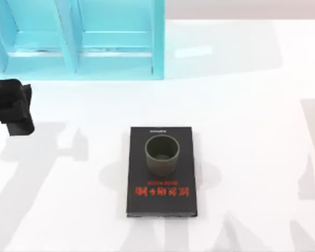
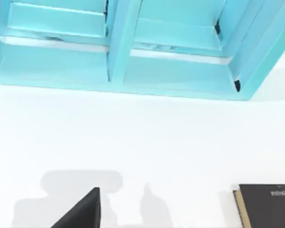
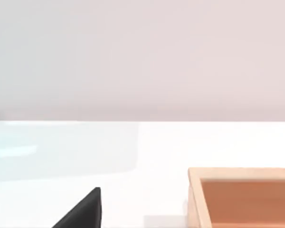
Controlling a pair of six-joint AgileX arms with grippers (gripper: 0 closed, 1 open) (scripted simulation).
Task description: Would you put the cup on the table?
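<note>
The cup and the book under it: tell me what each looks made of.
The cup looks like matte ceramic or stoneware: olive-green, dull, no shine, with a thick rim and a darker inside. It could also be plastic. The book looks like a card or paper cover: flat black, red printed lettering, and pale page edges in the left wrist view.

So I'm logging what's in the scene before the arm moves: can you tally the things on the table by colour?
Olive-green: 1, the cup, standing on the book
Black: 1, the book with red lettering
Turquoise: 1, the shelf unit at the table's far left
Light wood: 1, a box, seen from the right wrist
Total: 4
</note>
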